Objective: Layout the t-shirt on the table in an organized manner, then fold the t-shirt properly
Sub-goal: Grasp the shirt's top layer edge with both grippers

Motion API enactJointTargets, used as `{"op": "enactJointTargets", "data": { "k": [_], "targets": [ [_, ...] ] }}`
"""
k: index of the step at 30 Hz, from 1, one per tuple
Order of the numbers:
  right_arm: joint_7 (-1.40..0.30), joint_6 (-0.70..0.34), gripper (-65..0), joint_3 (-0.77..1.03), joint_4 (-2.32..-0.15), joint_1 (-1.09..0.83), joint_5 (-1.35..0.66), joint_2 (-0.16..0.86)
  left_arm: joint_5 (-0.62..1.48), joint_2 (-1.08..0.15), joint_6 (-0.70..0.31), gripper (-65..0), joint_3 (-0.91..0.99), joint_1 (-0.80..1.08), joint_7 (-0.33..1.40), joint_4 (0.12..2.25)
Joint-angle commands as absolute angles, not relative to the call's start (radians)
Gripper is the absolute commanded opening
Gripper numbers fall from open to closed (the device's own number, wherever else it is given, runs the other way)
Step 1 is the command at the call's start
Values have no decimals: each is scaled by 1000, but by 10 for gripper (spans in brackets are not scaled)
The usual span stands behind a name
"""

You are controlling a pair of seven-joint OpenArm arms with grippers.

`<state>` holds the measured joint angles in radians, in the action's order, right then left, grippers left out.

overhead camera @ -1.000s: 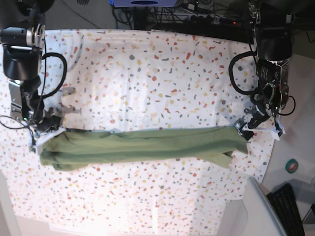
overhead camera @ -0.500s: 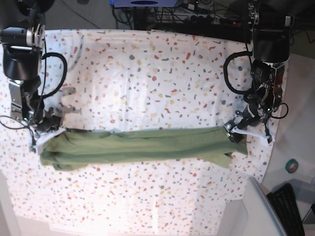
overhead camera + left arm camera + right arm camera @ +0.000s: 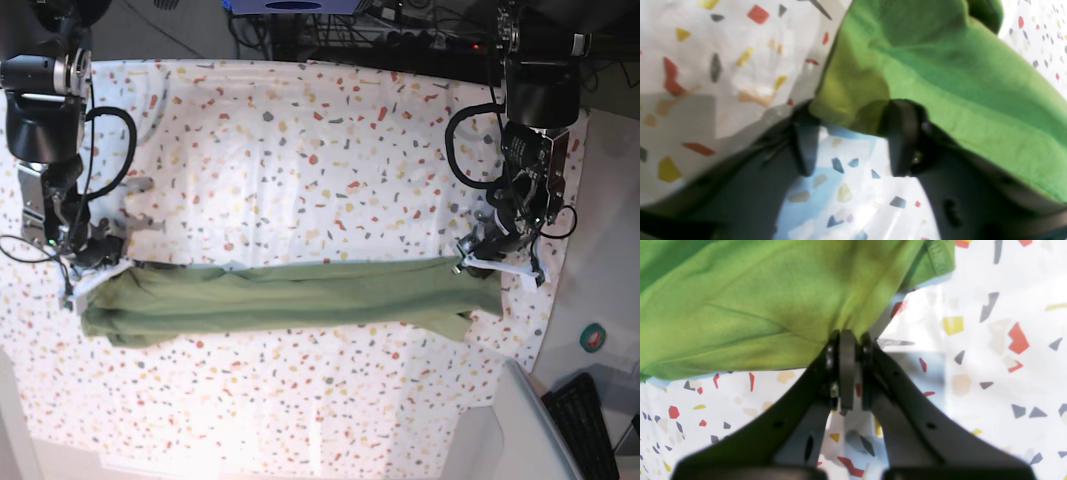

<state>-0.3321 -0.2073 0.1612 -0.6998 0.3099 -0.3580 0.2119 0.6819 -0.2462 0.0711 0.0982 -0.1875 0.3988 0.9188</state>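
Across the middle of the surface (image 3: 300,130) the shirt (image 3: 290,297) lies as a long, narrow green band, already folded lengthwise, running from one arm to the other. At the base view's left end, the right hand (image 3: 846,336) has its fingers pressed tight together, pinching a corner of cloth, with the green fabric bunching right at the tips. At the other end, the left hand (image 3: 853,113) is spread, its two dark fingers standing apart with the shirt's edge draped between and over them, so nothing is clamped on that side yet. In the base view that left hand (image 3: 490,255) sits just at the band's far corner, touching or nearly touching the cloth. My read is that the lengthwise fold is done and the crosswise fold is being set up, with one end secured and the other waiting. The next move looks to call for the left hand to close on its corner, catching all layers, before either end gets carried over. The risk is a partial grip that peels only the top layer and spoils the fold.
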Motion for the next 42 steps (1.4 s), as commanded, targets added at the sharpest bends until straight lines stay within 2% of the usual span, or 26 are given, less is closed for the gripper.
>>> {"op": "enactJointTargets", "data": {
  "k": [1, 5, 13, 18, 22, 25, 32, 42],
  "targets": [
    [-331, -214, -650, 160, -710, 329, -354, 222, 688, -252, 64, -439, 101, -203, 395, 934],
    [-331, -214, -650, 160, -710, 329, -354, 222, 688, -249, 68, -642, 101, -197, 398, 964],
    [-331, -214, -650, 160, -710, 329, -352, 223, 690, -249, 68, -650, 101, -186, 410, 1030],
    [-331, -214, -650, 160, -710, 329, -352, 225, 690, -251, 68, -650, 102, -177, 503, 1090],
    [-331, -214, -650, 160, -710, 329, -352, 225, 690, -249, 68, -484, 102, -174, 503, 1087],
    [-331, -213, -650, 160, -710, 329, -352, 225, 690, -249, 68, -425, 104, -174, 503, 1084],
    [-331, -213, -650, 160, -710, 329, -352, 225, 690, -249, 68, -426, 202, -174, 503, 1079],
    [-331, -213, -650, 160, -710, 329, -352, 223, 684, -251, 68, -429, 197, -182, 501, 1079]
  ]
}}
